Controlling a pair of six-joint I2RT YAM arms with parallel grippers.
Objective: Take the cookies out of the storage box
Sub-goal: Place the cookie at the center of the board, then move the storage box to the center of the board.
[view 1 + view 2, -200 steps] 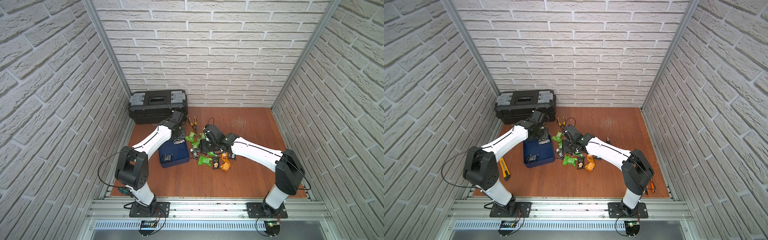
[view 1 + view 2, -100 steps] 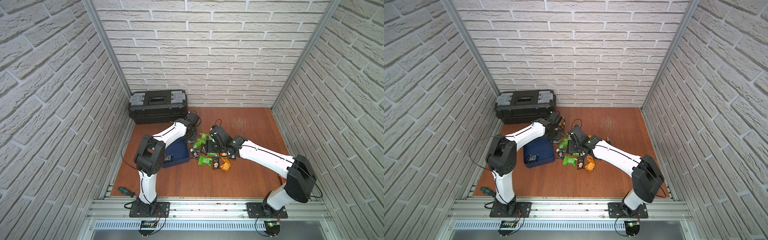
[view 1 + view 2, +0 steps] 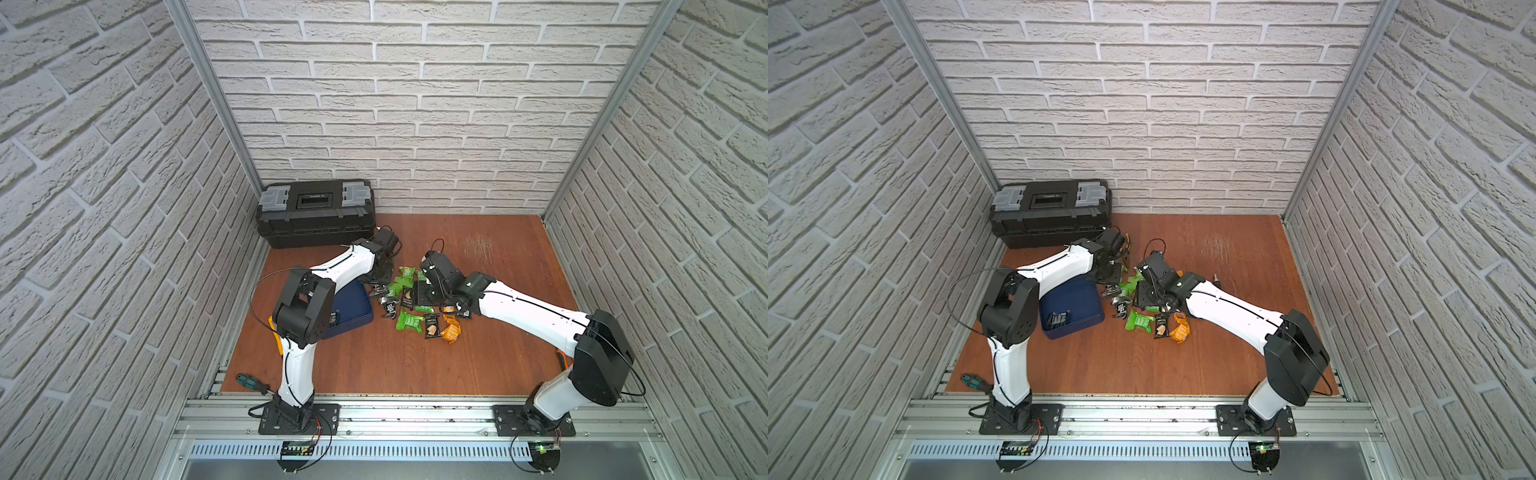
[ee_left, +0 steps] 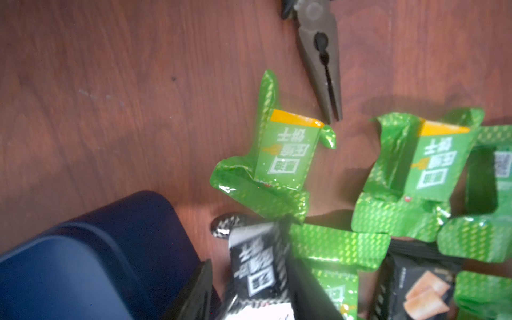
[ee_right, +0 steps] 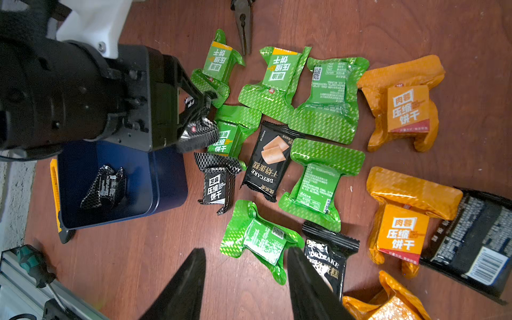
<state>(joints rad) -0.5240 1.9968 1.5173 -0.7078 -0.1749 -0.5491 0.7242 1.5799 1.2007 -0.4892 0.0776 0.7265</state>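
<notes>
1. Cookies (image 5: 318, 180) lie mostly on the bench (image 5: 138, 263) beside the storage box (image 5: 169, 177): six green, three orange, four black (counted in the right wrist view).
2. One lone black packet (image 5: 104, 187) lies inside the box.
3. Left pincer (image 5: 202, 110): jaws parted around a checkered black packet (image 5: 196, 133).
4. Right pincer (image 5: 246, 250): open, empty.

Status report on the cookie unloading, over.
Left end effector at the pile's edge, checkered packet between its jaws, grip unclear. Right end effector open, empty. One black packet left in the blue box. Pliers beside the pile, not blocking.
</notes>
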